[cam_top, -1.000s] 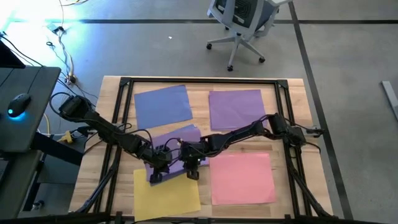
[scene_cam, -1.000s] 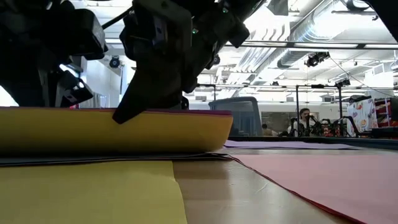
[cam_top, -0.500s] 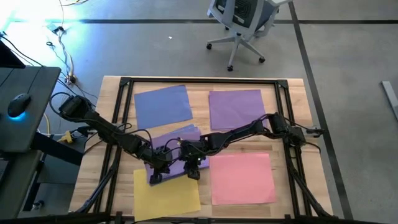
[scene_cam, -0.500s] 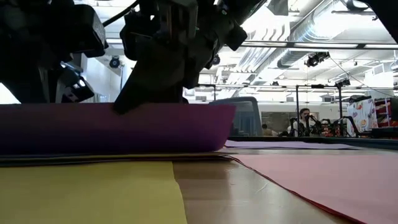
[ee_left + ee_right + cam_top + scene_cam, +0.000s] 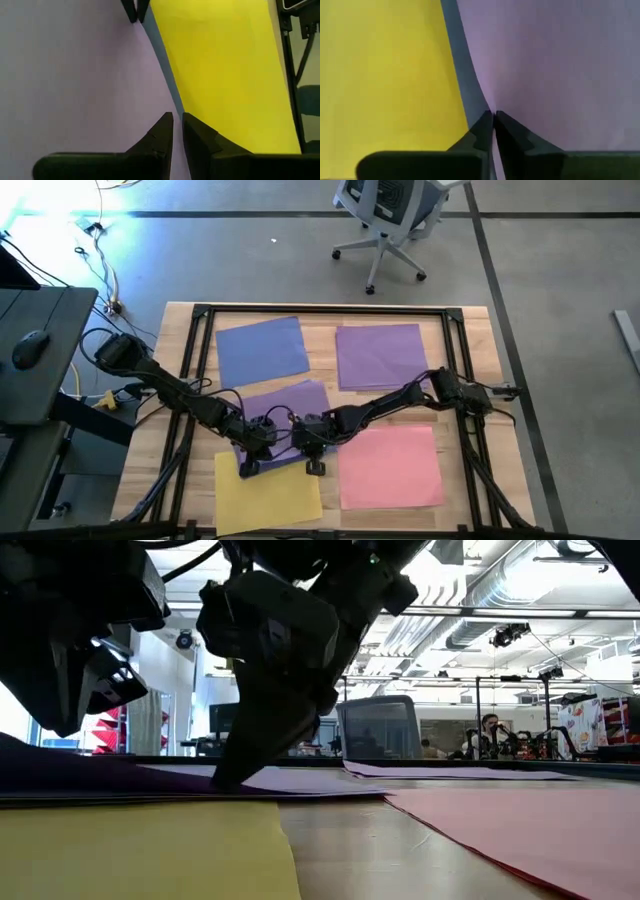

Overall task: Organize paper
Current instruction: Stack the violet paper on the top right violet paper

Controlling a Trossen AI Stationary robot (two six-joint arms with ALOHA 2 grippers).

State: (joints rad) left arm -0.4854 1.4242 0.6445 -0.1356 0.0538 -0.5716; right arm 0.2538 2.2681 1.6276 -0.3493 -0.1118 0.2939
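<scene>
Low view: purple sheet (image 5: 300,780), curled upright half a second ago, now lies flat on the mid-table stack, overlapping the yellow sheet (image 5: 268,488) at near left. Left pincer (image 5: 247,467) and right pincer (image 5: 313,465) both pinch its near edge, nearly closed. Flip looks done; release next.

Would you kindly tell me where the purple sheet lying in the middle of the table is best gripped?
By its near edge, coming from the yellow sheet side. The purple sheet is thin and flat, and only that edge, which overlaps the yellow one, gives purchase. The left pincer and right pincer are both shut on that edge.
</scene>
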